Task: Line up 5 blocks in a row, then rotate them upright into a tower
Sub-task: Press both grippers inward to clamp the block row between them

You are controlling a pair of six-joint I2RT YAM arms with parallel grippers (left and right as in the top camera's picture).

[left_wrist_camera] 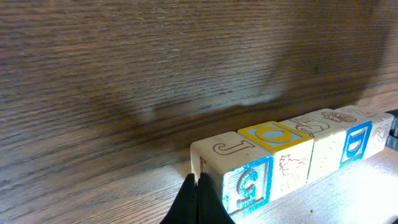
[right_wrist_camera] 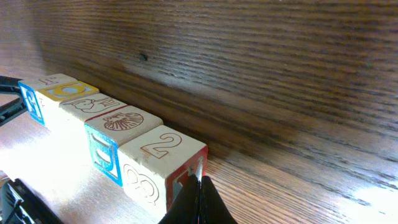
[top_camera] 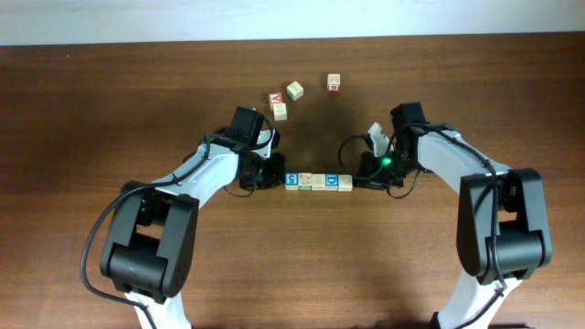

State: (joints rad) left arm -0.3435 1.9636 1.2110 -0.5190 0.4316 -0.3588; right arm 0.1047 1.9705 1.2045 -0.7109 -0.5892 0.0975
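1. Overhead: row of five alphabet blocks (top_camera: 318,182) lying face to face across the middle of the worktop (top_camera: 91,91), between the two arms.
2. Same view: left claw (top_camera: 279,180) pressed together, tips against the row's left end. Right claw (top_camera: 358,183) likewise pressed together, against the row's right end. Nothing pinched by either; judged to be pushing rather than gripping.
3. Same view: four loose cubes (top_camera: 294,90) scattered beyond the row, on the side away from the arm bases and well apart from it. Probably spares, left outside the row's sweep.
4. Left wrist: closed fingertips (left_wrist_camera: 189,205) touching the end face of the row's nearest member, the J-topped block (left_wrist_camera: 233,171) with a blue 5 on its side. Behind it in line: yellow-ring block (left_wrist_camera: 277,149), line-drawing block (left_wrist_camera: 317,140), blue D block (left_wrist_camera: 359,135), then a last pale one, the right claw's tips at its far end. No gaps visible between neighbours.
5. Right wrist: closed fingertips (right_wrist_camera: 186,208) touching the red-printed end face of the 2-topped block (right_wrist_camera: 158,162), at the opposite end of the row. Next along: shell-topped block (right_wrist_camera: 112,134) with a blue side, then the rest of the row receding.
6. Judgement: contact at both ends reads as a squeeze, holding all five as one bar so as to turn together.
7. Risk, as judged: buckling at a joint in the row if the two pushes fall out of line.
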